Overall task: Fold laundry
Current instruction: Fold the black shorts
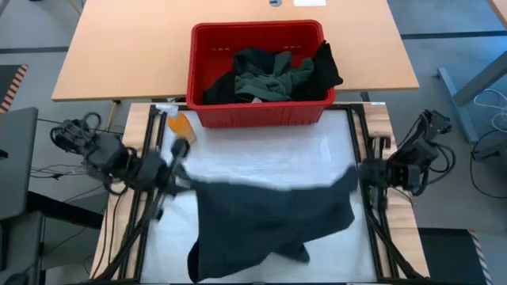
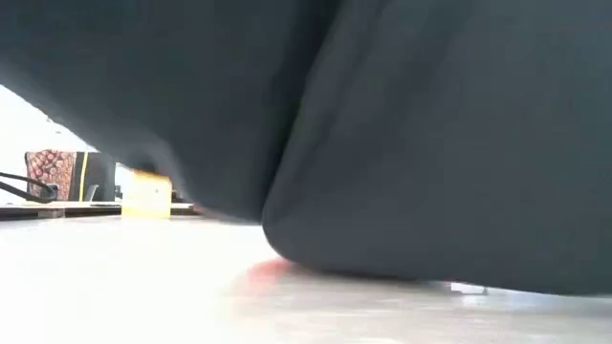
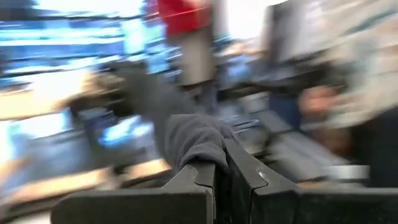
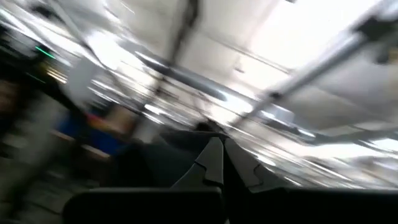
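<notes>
left gripper: pinching dark garment corner | right gripper: pinching other corner | high view alone: red basket of laundry

Left gripper at table's left edge, fingers pinched together, right gripper opposite, likewise clamped

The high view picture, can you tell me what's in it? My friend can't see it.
Two robot arms hold a dark garment stretched between them above a white table, the left gripper pinching one corner and the right gripper the other. Behind it, a red plastic basket holds more dark green and black clothes. A small orange bottle lies beside the basket.
</notes>
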Action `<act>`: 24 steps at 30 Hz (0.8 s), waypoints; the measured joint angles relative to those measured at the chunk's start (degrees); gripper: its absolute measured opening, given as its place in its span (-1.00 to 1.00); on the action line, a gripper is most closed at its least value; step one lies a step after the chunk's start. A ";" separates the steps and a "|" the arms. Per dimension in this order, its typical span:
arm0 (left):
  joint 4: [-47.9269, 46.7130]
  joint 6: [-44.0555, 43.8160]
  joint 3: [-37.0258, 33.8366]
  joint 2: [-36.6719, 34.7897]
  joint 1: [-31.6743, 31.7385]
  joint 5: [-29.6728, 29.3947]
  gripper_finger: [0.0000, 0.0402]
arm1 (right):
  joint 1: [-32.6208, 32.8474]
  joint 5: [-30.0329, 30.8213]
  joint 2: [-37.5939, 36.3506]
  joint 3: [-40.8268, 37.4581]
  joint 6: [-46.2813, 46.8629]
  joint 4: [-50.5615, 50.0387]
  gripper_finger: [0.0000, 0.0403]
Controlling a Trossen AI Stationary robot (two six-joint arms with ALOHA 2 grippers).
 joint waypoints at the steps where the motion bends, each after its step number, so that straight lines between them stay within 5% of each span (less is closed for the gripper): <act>1: -3.84 0.66 1.28 -0.28 1.64 -3.06 -1.00 | -1.90 2.89 -0.56 0.06 -0.91 -0.99 -0.92; 6: -20.33 -3.80 -0.56 -2.31 14.28 -9.92 -1.00 | -17.33 9.27 -3.57 0.08 9.71 -18.47 -0.92; 10: -25.73 -9.70 -9.27 -1.95 24.37 -4.07 -1.00 | -31.41 1.16 -3.72 -1.93 27.58 -33.45 -0.92; 13: -25.09 -10.27 -15.04 -2.09 29.03 0.63 -1.00 | -38.45 -5.55 -2.09 -5.49 36.43 -35.24 -0.92; 17: -25.72 -13.75 -19.70 -2.14 30.86 6.33 -1.00 | -38.63 -16.87 1.47 -10.36 45.69 -31.85 -0.93; 21: -27.06 -18.32 -22.45 -2.68 28.62 19.13 -1.00 | -31.85 -18.79 6.87 -13.56 52.24 -28.80 -0.93; 24: -32.34 -24.14 -25.67 -2.51 26.19 20.69 -1.00 | -26.26 -18.91 11.94 -14.00 56.99 -27.69 -0.93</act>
